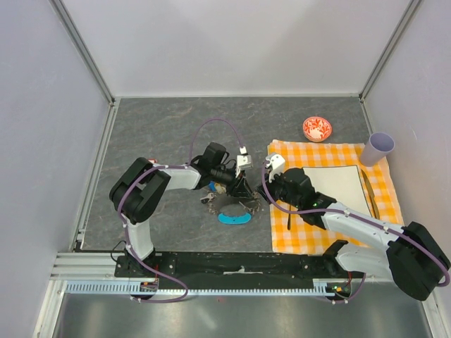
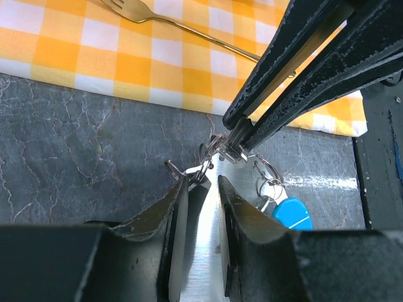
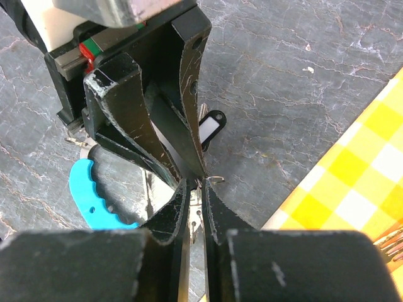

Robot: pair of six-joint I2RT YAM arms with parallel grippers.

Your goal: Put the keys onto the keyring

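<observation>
Seen from above, the left gripper (image 1: 242,191) and the right gripper (image 1: 257,187) meet tip to tip low over the grey table (image 1: 155,134). The keyring (image 1: 234,217) lies right beneath them, with its cyan strap just on the near side of both sets of jaws. The keys (image 1: 210,197) are bunched just beside the left jaws, on the side away from the right ones. The checked cloth (image 1: 331,225) begins behind the right gripper.

From the left wrist, the left fingers (image 2: 179,220) stand a narrow slot apart, and a bright strip of metal shows in the slot. I can't tell whether they grip it. Straight ahead of their tips, the right gripper (image 2: 234,141) slants in with its jaws pinched together on the keyring's thin wire rings. An end of the cyan strap lies just right of the left jaws. A fork (image 2: 189,28) rests on the cloth well beyond them.

From the right wrist, the right fingers (image 3: 217,217) are almost touching, with a small wire loop (image 3: 214,179) at their tips. The left gripper's jaws stand directly beyond, close against them. The cyan strap (image 3: 94,195) curves to the left of the right jaws. A black-and-white key (image 3: 208,126) lies beyond the tips, beside one left finger.
</observation>
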